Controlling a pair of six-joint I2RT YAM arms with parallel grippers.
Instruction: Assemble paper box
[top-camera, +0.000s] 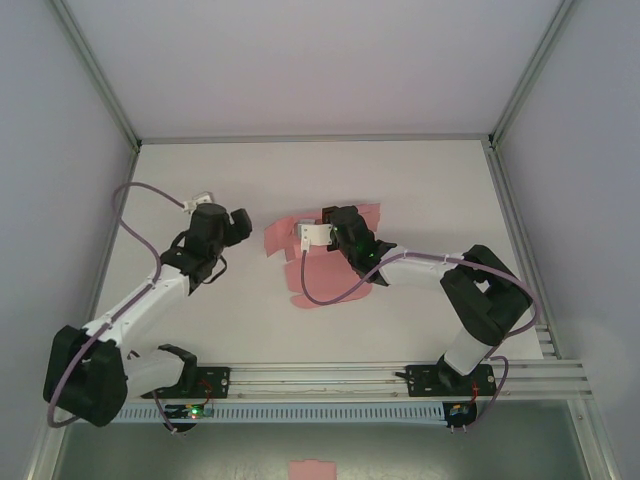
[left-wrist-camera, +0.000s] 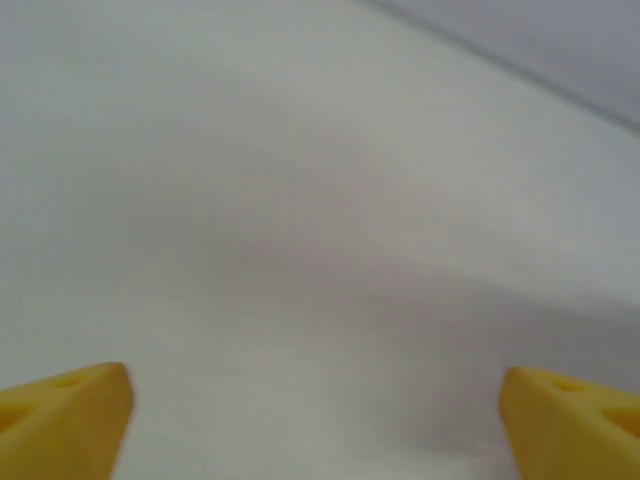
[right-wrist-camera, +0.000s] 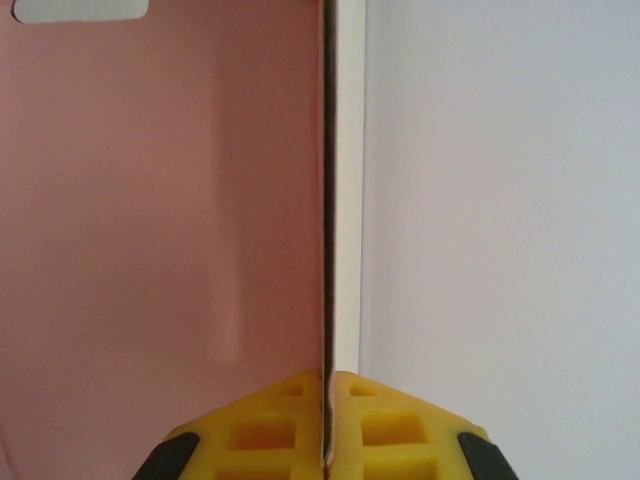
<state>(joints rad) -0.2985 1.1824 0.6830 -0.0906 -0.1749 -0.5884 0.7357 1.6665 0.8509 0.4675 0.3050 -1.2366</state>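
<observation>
- Starting from the top external view: the paper box (top-camera: 283, 238) is seen as a partly folded pink cut-out sheet, on the white bench (top-camera: 420, 190) around the middle, slightly right of centre.
- Much of the sheet is covered by the right arm, which is stretched across it from the right.
- The right gripper (top-camera: 330, 222) is placed over the far part of the sheet, near its back edge.
- The left gripper (top-camera: 240, 222) is seen near the sheet's left edge, clear of the card.
- A small pink scrap (top-camera: 313, 468) is spotted below the bench's near edge, well apart from the sheet.
- Over to the left wrist view: the left gripper (left-wrist-camera: 318, 405) is shown with its yellow fingers (left-wrist-camera: 70, 415) spread wide apart, one at each lower corner.
- Nothing is held between them, and bare white bench (left-wrist-camera: 300, 200) is seen ahead.
- On to the right wrist view: the right gripper (right-wrist-camera: 325, 415) is pressed together on a thin edge of the paper box (right-wrist-camera: 150, 220).
- The card is seen edge-on, running straight up from between the yellow pads.
- Pink card is spread to the left of that edge, with a small slot (right-wrist-camera: 80, 8) cut at its top left corner.
- A plain pale surface is seen to the right of the edge.
</observation>
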